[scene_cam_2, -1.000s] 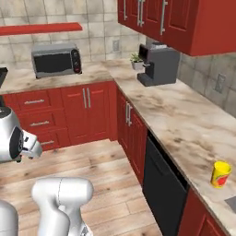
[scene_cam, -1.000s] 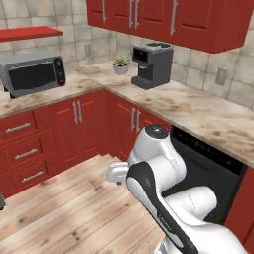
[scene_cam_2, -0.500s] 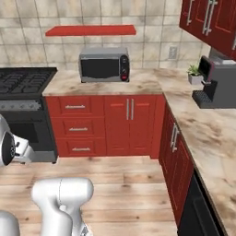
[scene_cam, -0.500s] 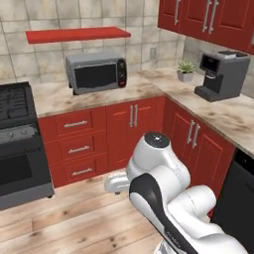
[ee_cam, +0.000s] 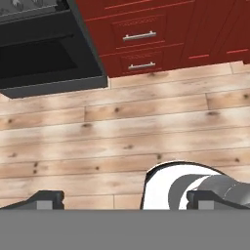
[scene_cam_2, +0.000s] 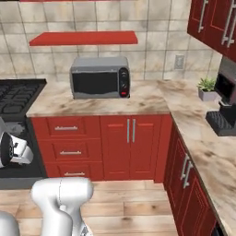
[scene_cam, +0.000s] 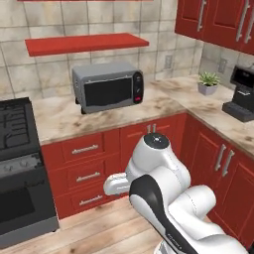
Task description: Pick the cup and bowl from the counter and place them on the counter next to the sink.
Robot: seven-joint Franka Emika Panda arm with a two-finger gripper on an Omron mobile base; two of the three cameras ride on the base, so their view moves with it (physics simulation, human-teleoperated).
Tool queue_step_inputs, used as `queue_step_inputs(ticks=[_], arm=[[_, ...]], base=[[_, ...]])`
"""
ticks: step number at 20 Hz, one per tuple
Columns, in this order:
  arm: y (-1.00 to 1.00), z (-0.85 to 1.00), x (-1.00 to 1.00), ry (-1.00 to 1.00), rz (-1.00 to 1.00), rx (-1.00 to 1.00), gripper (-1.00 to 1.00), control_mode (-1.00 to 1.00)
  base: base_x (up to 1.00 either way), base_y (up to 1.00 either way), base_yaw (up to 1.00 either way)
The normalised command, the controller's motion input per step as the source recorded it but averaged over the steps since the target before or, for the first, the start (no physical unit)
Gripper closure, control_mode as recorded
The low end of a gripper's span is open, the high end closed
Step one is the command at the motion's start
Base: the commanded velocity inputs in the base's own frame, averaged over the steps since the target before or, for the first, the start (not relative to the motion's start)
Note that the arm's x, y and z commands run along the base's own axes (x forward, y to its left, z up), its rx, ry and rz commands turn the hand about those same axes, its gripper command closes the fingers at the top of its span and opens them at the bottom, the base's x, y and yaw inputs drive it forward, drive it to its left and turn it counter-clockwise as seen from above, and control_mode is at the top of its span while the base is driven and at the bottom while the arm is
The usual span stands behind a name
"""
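Observation:
The cup, the bowl and the sink are out of view. The marbled counter (scene_cam: 64, 116) runs from the black stove to the corner and on along the right wall (scene_cam_2: 203, 138). My arm is folded low in front of the red cabinets, with the hand pointing down at the wooden floor. In the hand view my gripper (ee_cam: 126, 201) is open, its fingertips (ee_cam: 46, 200) far apart, with nothing held between them.
A grey microwave (scene_cam: 108, 87) stands on the counter under a red shelf (scene_cam_2: 83, 38). A black gas stove (scene_cam: 15, 134) with its oven front (ee_cam: 44, 58) is at the left. A potted plant (scene_cam_2: 207, 87) and a coffee machine (scene_cam_2: 224, 103) stand at the right.
The base has turned left, so the whole picture has shifted: the microwave came to the middle, the stove is at the left edge and the yellow cup left the right base view. The arm keeps its folded pose.

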Motion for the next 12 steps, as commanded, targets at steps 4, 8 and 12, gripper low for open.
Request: queue_step_inputs(ticks=[4, 8, 12], arm=[[0.00, 0.00, 0.00, 0.00, 0.00, 0.00, -1.00, 1.00], [0.00, 0.00, 0.00, 0.00, 0.00, 0.00, -1.00, 1.00], [0.00, 0.00, 0.00, 0.00, 0.00, 0.00, -1.00, 1.00]], base=[[1.00, 0.56, -0.08], [0.95, 0.99, -0.10], [0.21, 1.00, -0.03]])
